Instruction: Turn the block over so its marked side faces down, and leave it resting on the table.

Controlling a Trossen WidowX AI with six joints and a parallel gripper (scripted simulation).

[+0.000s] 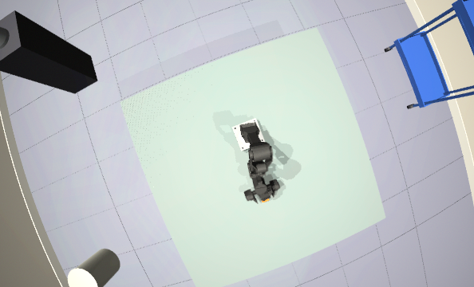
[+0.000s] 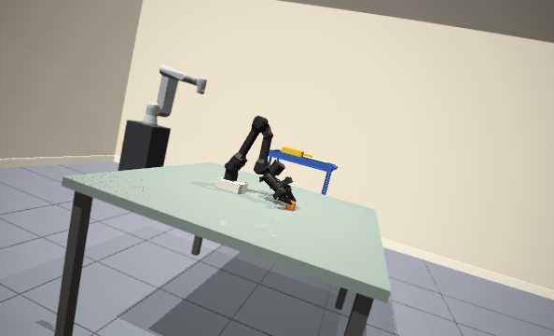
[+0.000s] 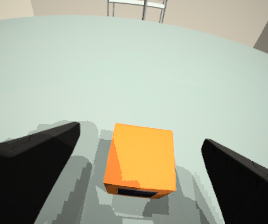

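Note:
The orange block point(image 1: 265, 200) point(image 2: 291, 205) point(image 3: 144, 157) is on the green table point(image 1: 321, 223) point(image 2: 165, 210) point(image 3: 135, 65). In the wrist view a plain orange face fills most of its outline. The dark mark point(image 3: 136, 192) shows at a slant on the narrow face at the near, lower edge, so it is on a side and not underneath. The underside is hidden. My gripper point(image 1: 264, 198) point(image 2: 290, 203) point(image 3: 143, 137) is tilted, low at the block. Its fingers are open, one on each side of the block, with gaps between.
The arm's white base point(image 1: 238, 137) point(image 2: 231, 186) stands on the table behind the gripper. Off the table are a blue cart point(image 1: 424, 69) point(image 2: 305, 161) and a black pedestal point(image 1: 53, 60) point(image 2: 142, 147) with a grey arm point(image 2: 166, 95).

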